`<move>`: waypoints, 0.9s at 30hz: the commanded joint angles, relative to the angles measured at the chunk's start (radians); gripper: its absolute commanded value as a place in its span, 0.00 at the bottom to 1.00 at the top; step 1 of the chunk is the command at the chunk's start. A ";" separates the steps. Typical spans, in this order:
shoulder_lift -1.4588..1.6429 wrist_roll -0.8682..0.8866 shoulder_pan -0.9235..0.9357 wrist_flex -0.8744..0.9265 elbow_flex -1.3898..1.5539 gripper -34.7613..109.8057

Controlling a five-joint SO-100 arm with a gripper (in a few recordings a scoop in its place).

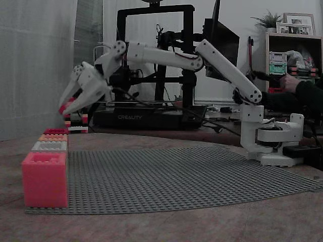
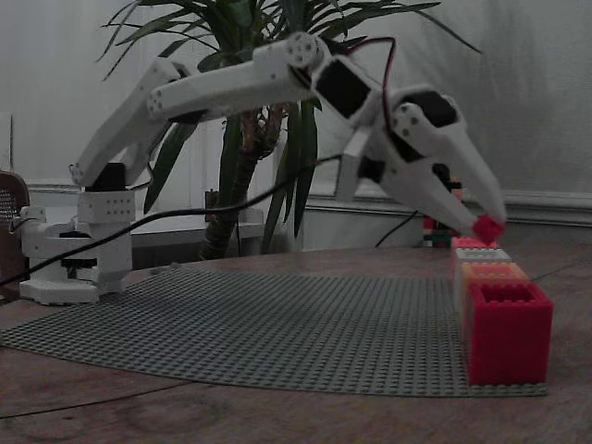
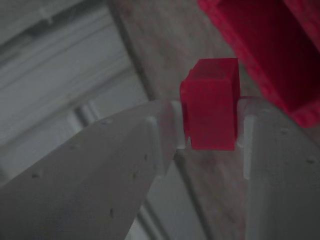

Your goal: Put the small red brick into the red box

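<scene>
- The gripper [image 3: 210, 142] is clamped on the small red brick [image 3: 210, 105]; in the wrist view the brick sits pinched between the two white fingertips, roughly square to them and sticking out past their ends.
- In a fixed view the brick [image 2: 488, 228] rides at the very tip of the gripper [image 2: 483, 225], lifted clear of the counter and of the grey baseplate [image 2: 277, 324].
- A row of boxes runs along the baseplate's edge. The red box [image 2: 474, 243] is the far one in that row, and only its studded rim shows behind the white and orange ones.
- From this side the brick hangs just above that far end of the row, close over the red box's rim. Whether it is truly over the opening or a little short of it, I cannot tell from here.
- In the wrist view a deep red wall [image 3: 280, 55] fills the upper right, so the box lies ahead of the brick and off to the right of the fingers.
- My judgement: the move now turns on carrying the brick that last bit forward and right until it is over the cavity, then parting the fingers.
- The risk is the brick catching the rim and tumbling outside.
</scene>
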 commanded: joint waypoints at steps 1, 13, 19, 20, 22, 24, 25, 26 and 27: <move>0.046 -0.012 0.012 -0.118 0.028 0.24; 0.044 -0.055 0.006 -0.215 0.146 0.26; 0.069 -0.058 0.005 -0.215 0.184 0.34; 0.074 -0.055 0.005 -0.216 0.189 0.35; 0.094 -0.052 0.005 -0.222 0.215 0.37; 0.130 -0.054 0.005 -0.242 0.261 0.37; 0.161 -0.054 0.005 -0.261 0.298 0.36; 0.204 -0.051 0.003 -0.279 0.347 0.35; 0.261 -0.051 0.000 -0.299 0.407 0.33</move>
